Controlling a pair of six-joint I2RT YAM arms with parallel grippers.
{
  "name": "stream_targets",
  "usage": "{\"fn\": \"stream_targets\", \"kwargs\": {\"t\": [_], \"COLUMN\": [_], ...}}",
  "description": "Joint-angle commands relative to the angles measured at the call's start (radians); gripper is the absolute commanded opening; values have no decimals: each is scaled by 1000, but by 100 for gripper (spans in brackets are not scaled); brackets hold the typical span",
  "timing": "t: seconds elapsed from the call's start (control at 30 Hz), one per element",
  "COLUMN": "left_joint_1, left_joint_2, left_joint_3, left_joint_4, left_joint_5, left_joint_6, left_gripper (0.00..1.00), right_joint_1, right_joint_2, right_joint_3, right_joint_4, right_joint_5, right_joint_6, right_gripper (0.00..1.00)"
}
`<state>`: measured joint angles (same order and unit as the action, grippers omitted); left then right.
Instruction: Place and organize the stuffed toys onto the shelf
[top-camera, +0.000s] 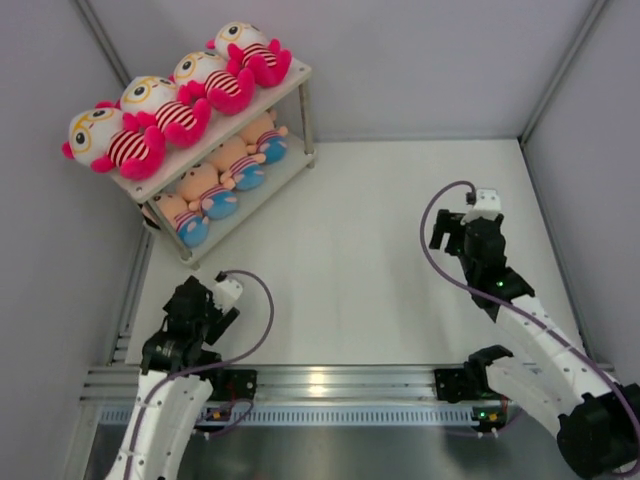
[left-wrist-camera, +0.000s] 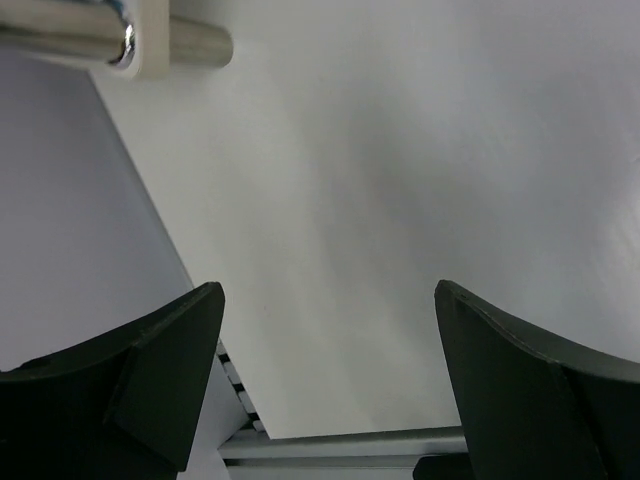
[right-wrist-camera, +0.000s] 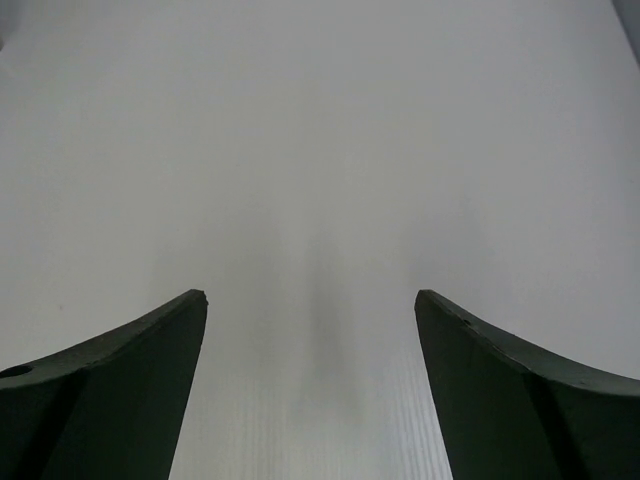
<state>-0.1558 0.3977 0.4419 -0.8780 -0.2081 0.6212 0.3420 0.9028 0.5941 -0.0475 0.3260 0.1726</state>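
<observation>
The shelf (top-camera: 296, 80) stands at the far left, a two-tier cream rack on thin metal legs. Four white-headed, pink-limbed stuffed toys (top-camera: 165, 108) with yellow glasses lie in a row on its top board. Four peach-faced toys with blue pants (top-camera: 212, 190) lie in a row on the lower board. My left gripper (top-camera: 190, 297) is open and empty, just in front of the shelf's near end; in the left wrist view (left-wrist-camera: 330, 300) it holds nothing. My right gripper (top-camera: 452, 235) is open and empty over the right of the table, as the right wrist view (right-wrist-camera: 310, 300) also shows.
A metal shelf leg with a cream fitting (left-wrist-camera: 150, 40) shows at the top left of the left wrist view. Grey walls enclose the white table (top-camera: 350, 250) on the left, back and right. An aluminium rail (top-camera: 330, 380) runs along the near edge.
</observation>
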Motion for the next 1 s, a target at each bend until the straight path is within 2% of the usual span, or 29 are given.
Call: {"fn": "stream_targets", "kwargs": {"t": [0.0,0.07,0.13,0.17,0.3,0.4,0.5,0.73,0.97], "left_joint_1": [6,7,15,30,119,148,150,187,200], "left_joint_2": [-277,-374,-358,-364,-379,-379,-381,-381,-381], "left_joint_3": [-74,-113,-127,-146,-135,-144,-176,-206,-216], "left_joint_4": [28,28,22,19,28,51,89,143,166], "left_joint_5": [-140,-155,-154,-102,-76,-126,-221,-281,-297], "left_joint_6": [69,52,3,3,-31,-60,-110,-149,-161], "left_gripper": [97,98,98,98,98,98,98,98,98], "right_joint_1": [-52,-55,-57,-55,-58,-57,-57,-57,-58], "right_joint_2": [-111,-155,-168,-170,-145,-130,-122,-104,-111], "right_joint_3": [-51,-86,-103,-102,-88,-89,-96,-97,-148], "right_joint_4": [-68,-52,-31,-28,-58,-48,4,38,152], "right_joint_5": [76,90,94,103,215,258,243,246,191], "right_joint_6": [88,96,106,113,186,237,269,281,229], "right_gripper": [88,94,99,99,99,99,99,99,100]}}
